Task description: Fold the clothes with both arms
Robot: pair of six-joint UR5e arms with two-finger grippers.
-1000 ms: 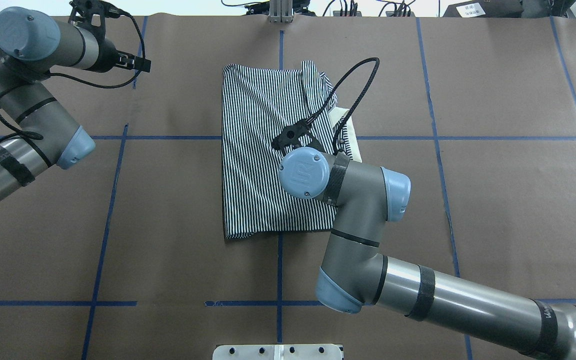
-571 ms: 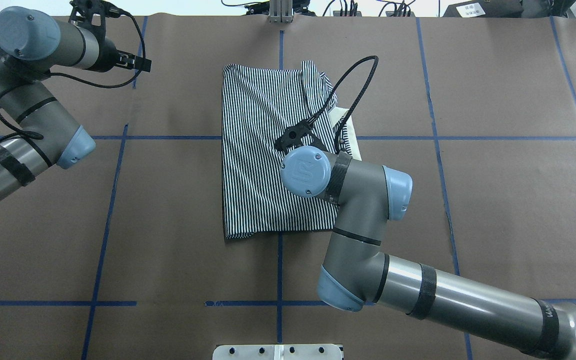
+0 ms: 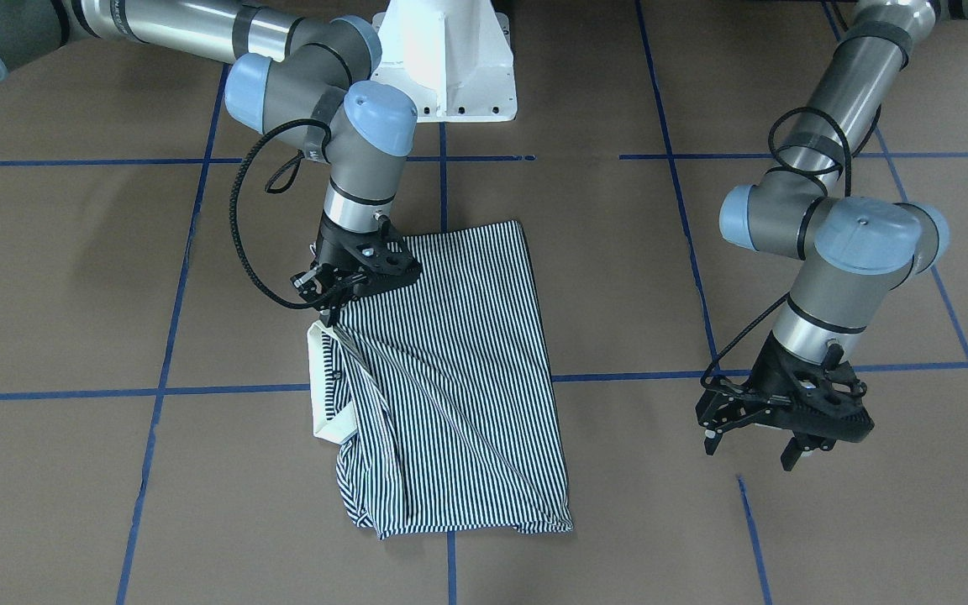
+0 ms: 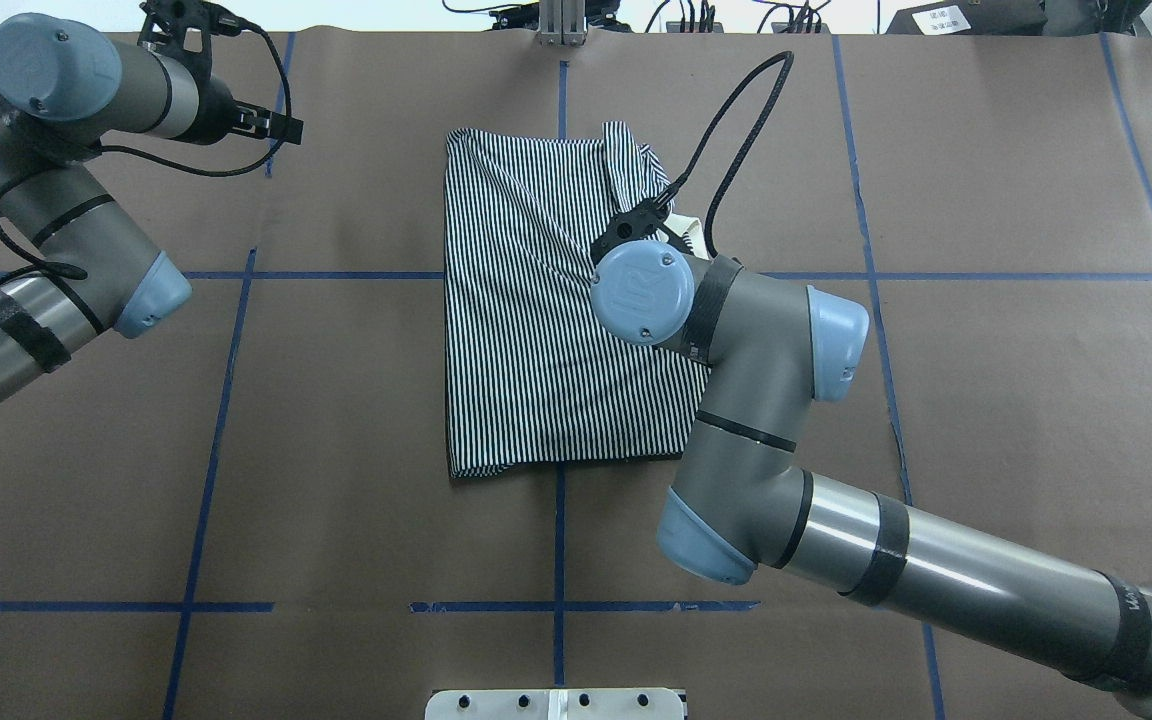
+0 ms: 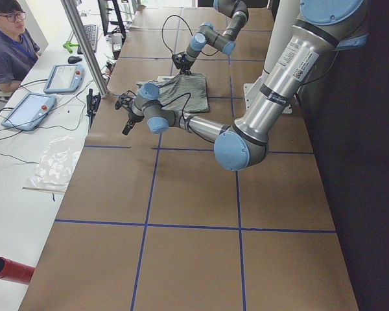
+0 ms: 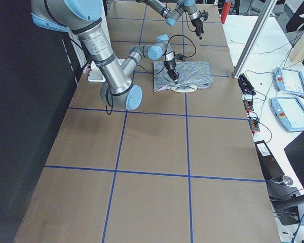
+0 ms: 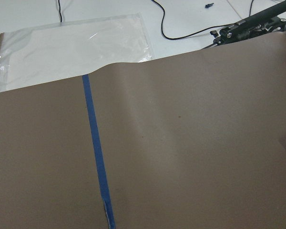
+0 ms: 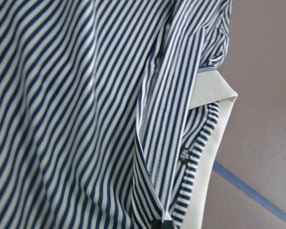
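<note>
**Status.** The polo shirt (image 4: 526,330) lies folded lengthwise at the centre of the table (image 4: 986,400). Its white collar (image 3: 322,395) sits on the garment's 3 o'clock edge in the overhead view.

**Change.** Over the last second the right arm (image 4: 736,330) has shifted from mid-garment toward 1 o'clock. The right gripper (image 3: 330,313) now sits at the collar-side edge. The shirt's near edge has stayed in place, so the shirt as a whole is not travelling with the gripper.

**Fingers.**
- Right gripper: fingers pressed together on a striped fold just beside the collar. In the front-facing view, creases fan out from that pinch.
- Left gripper (image 3: 749,447): fingers spread and holding nothing. It hangs above bare table, well apart from the shirt, at 10 o'clock of it in the overhead view.

**Meaning for the task.** Judged from these views, the right arm is dragging or straightening the collar-side layer, not starting a new fold. The shirt is only partly folded. A crosswise fold appears to remain, and the left arm is not yet engaged.

**Caution.** A one-sided pull may skew the folded stack or open the layer beneath.
</note>
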